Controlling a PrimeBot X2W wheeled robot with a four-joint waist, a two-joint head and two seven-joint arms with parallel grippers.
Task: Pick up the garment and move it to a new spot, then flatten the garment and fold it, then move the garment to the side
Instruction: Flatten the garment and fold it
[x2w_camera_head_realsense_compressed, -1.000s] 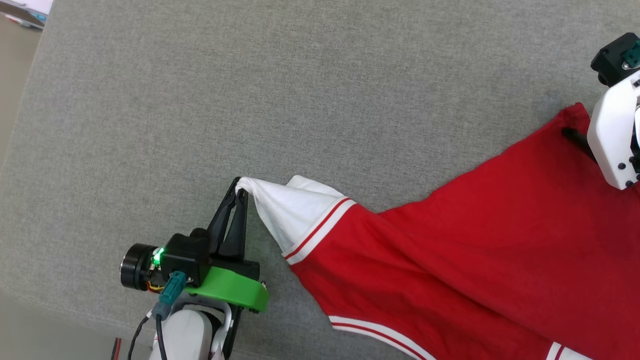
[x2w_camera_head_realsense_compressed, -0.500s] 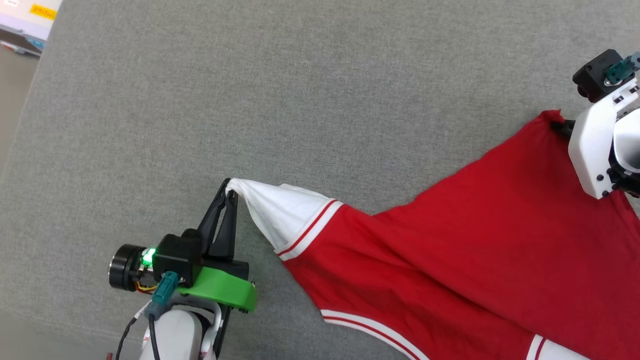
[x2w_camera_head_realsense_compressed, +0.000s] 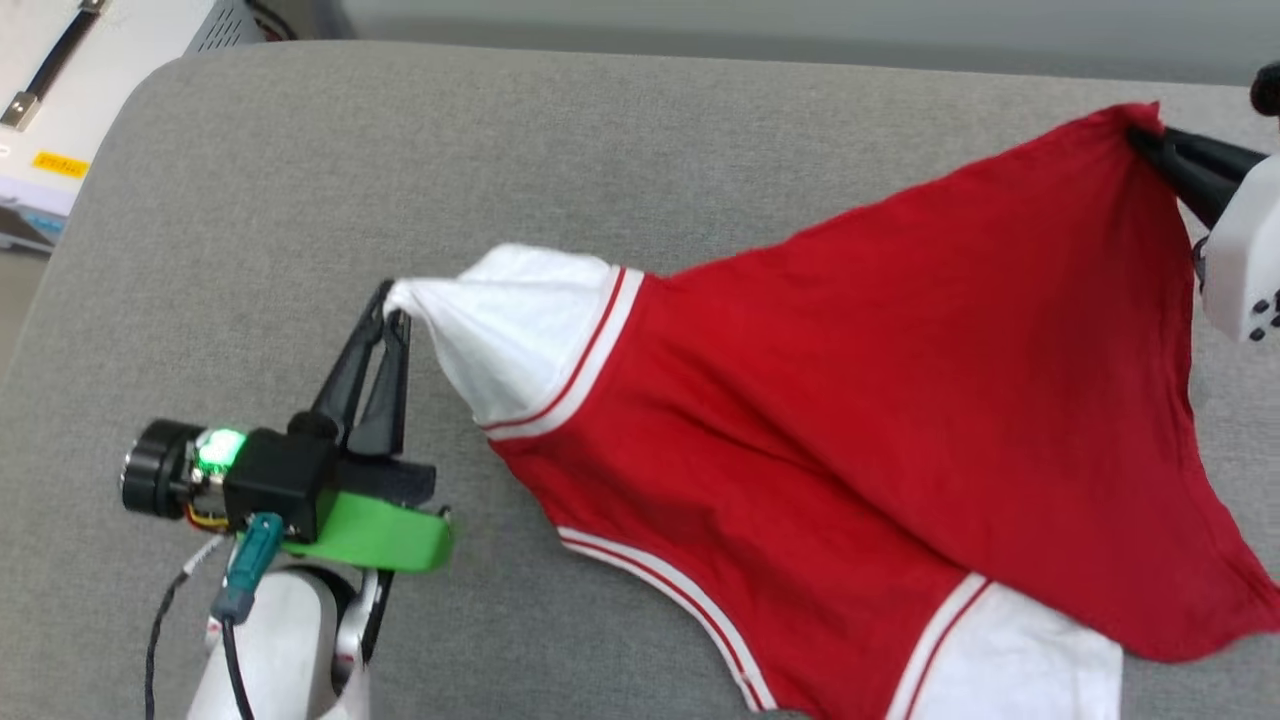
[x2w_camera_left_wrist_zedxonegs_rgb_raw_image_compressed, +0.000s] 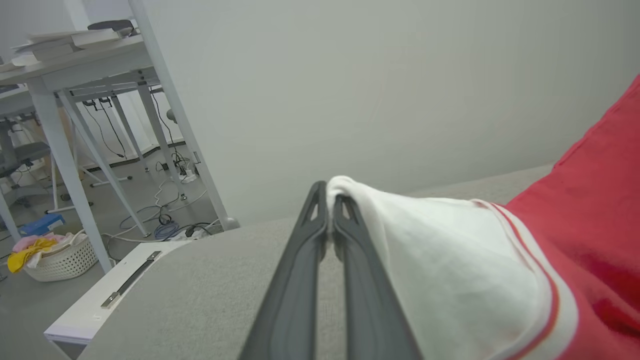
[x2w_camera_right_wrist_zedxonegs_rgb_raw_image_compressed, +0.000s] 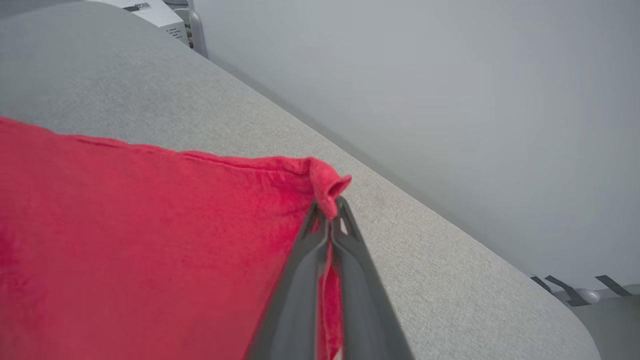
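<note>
Garment (x2w_camera_head_realsense_compressed: 850, 380) is stretched across the grey tabletop (x2w_camera_head_realsense_compressed: 300, 180). My left gripper (x2w_camera_head_realsense_compressed: 392, 300) is pinched tight on its white sleeve, my right gripper (x2w_camera_head_realsense_compressed: 1145, 140) on a red corner. If I pull too hard, a corner could slip out.

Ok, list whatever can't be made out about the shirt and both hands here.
- Underside of the garment: head view, covered by its own cloth.
- Its near white sleeve: head view, cut off by the bottom edge.
- Body of the right hand: head view, runs off the right edge.
- Tips of the left hand: left wrist view, the pinched sleeve cloth wraps over them.
</note>
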